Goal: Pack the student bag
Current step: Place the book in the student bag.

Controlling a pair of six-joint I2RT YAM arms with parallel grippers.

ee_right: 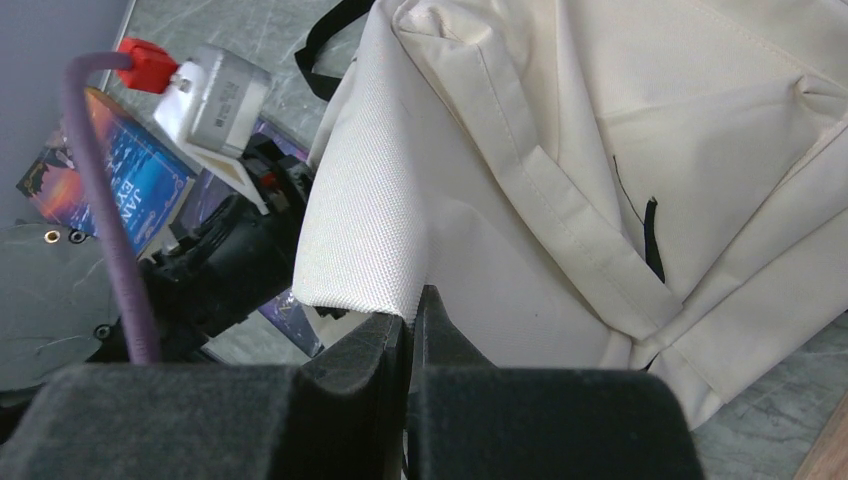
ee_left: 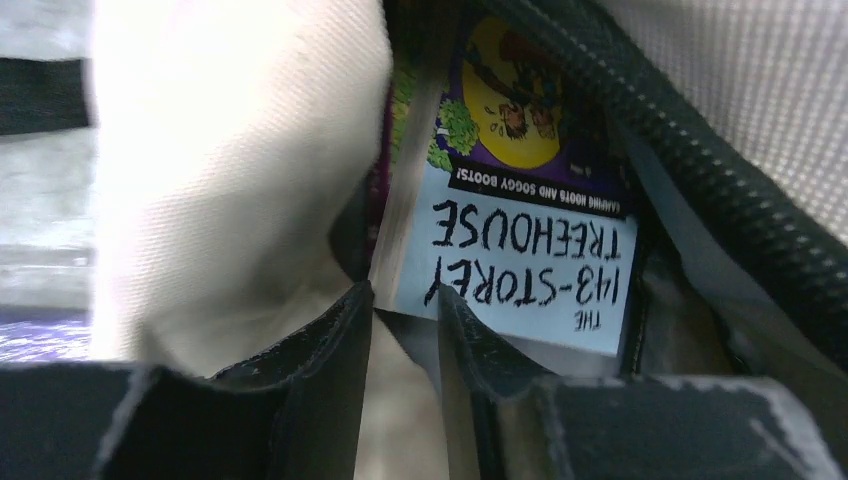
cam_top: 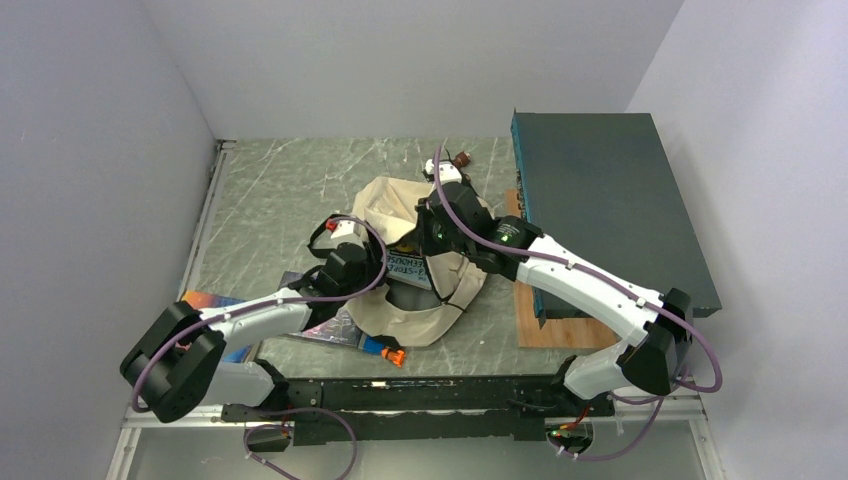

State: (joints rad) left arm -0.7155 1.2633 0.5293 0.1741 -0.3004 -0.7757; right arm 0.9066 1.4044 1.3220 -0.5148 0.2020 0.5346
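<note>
The student bag (cam_top: 400, 318), cream canvas, lies open in the middle of the table. Its mouth is held up by my right gripper (ee_right: 410, 318), which is shut on a white woven edge of the bag (ee_right: 365, 230). Inside the opening stands a light-blue book, "The 143-Storey Treehouse" (ee_left: 520, 260), next to the bag's black zip (ee_left: 720, 190). My left gripper (ee_left: 402, 300) reaches into the mouth, its jaws partly open in front of the book's near corner. From above, the left gripper (cam_top: 378, 270) sits at the bag's left side and the right gripper (cam_top: 435, 228) above the book (cam_top: 405, 268).
A big dark teal box (cam_top: 610, 200) fills the right side on a wooden board (cam_top: 555, 330). Other books (cam_top: 215, 300) lie under the left arm, one with a sunset cover (ee_right: 120, 170). A small orange and blue item (cam_top: 387, 351) lies by the bag's front edge.
</note>
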